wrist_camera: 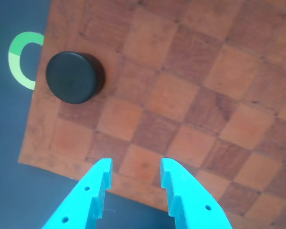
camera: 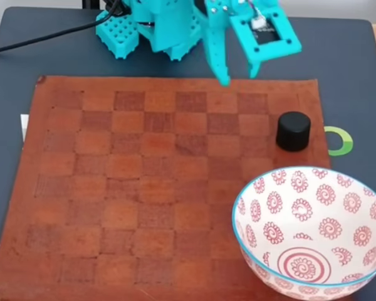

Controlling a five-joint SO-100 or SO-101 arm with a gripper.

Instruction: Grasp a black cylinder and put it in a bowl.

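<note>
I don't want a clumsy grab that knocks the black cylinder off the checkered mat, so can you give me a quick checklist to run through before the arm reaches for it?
1. Gripper open, holding nothing: ok, jaws apart in the wrist view.
2. Black cylinder upright, flat top up: ok.
3. Cylinder lined up between the jaws: not ok; in the wrist view it sits up and left of them.
4. Room around the cylinder for the fingers: ok; it stands apart from the bowl near the checkered mat edge.
5. Bowl upright and empty: ok.
6. Gripper height over the mat: cannot tell.
</note>
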